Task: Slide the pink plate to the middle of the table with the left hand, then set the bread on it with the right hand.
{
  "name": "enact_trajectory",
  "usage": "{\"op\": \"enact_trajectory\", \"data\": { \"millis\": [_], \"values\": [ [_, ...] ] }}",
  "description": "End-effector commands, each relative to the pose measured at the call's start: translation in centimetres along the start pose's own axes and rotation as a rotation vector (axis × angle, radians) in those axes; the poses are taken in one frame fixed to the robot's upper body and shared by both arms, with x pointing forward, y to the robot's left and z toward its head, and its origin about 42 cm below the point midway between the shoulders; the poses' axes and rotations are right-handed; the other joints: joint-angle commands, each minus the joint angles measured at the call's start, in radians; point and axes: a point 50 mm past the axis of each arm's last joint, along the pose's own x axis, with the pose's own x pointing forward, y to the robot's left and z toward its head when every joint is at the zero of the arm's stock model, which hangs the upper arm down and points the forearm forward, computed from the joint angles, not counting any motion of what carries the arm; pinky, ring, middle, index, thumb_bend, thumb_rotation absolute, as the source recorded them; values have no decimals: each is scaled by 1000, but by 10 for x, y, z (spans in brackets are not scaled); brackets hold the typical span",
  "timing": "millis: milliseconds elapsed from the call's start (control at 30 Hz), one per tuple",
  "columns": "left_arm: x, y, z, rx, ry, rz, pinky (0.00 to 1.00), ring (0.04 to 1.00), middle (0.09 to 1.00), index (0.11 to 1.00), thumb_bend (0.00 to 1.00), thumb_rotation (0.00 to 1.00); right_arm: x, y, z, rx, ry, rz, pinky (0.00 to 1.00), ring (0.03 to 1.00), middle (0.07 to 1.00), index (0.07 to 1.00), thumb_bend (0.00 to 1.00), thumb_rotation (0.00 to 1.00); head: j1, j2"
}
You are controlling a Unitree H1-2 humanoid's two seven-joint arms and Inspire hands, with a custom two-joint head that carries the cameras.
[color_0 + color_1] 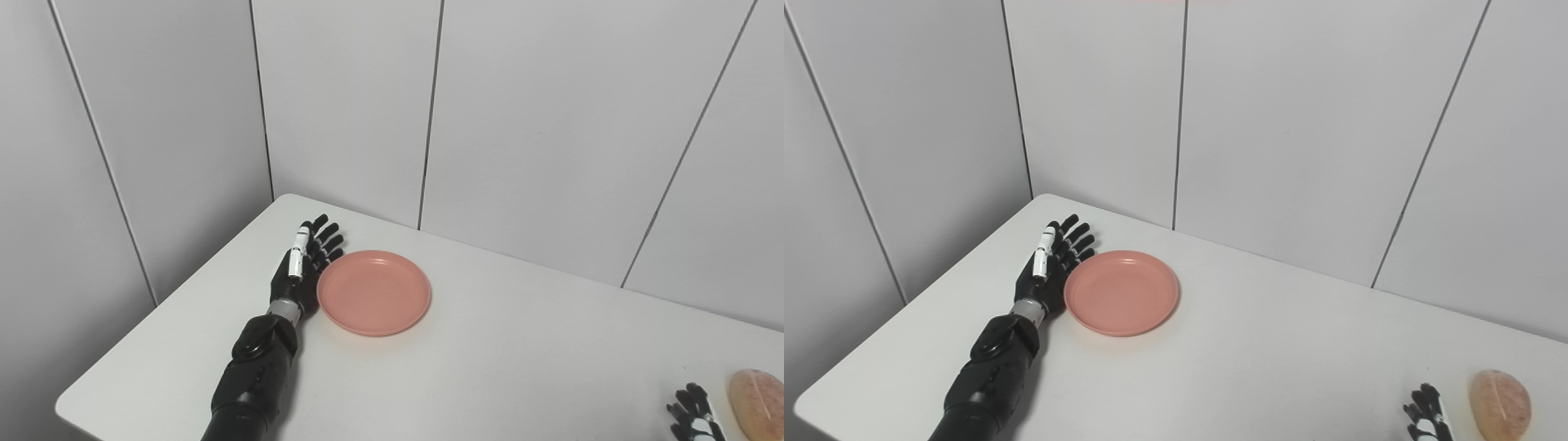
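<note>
At the near right corner of the white tabletop (1286, 367), the black right hand (1426, 419) shows only spread fingertips at the frame's bottom, holding nothing, just left of the tan oval bread loaf (1499, 404). The right eye view shows the whole loaf; the left eye view crops it at the edge. Open surface runs between loaf and the round pink plastic plate (373, 291). Farther left, the black left hand (303, 269) lies flat, fingers apart, against the plate's left rim, near the tabletop's left edge.
</note>
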Motion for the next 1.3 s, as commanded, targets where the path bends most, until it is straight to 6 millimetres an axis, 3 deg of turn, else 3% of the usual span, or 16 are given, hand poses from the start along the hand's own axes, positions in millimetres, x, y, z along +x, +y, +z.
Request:
{"op": "enact_trajectory", "data": {
  "millis": [0,433,1267],
  "values": [
    [-15,3,-33,-10,148,23,918,902,910,898,336,1000,4,0,13,2,-61,-1,976,953,958,964,119,1000,0,1],
    [-25,-25,-45,-7,173,-55,918,904,910,891,338,1000,5,5,9,-19,-61,7,932,937,945,947,172,1000,-54,20],
    [-51,-106,-70,-41,233,-244,898,887,889,880,345,1000,7,21,9,-29,-49,-6,886,919,931,933,239,1000,-198,57]
  ]
}}
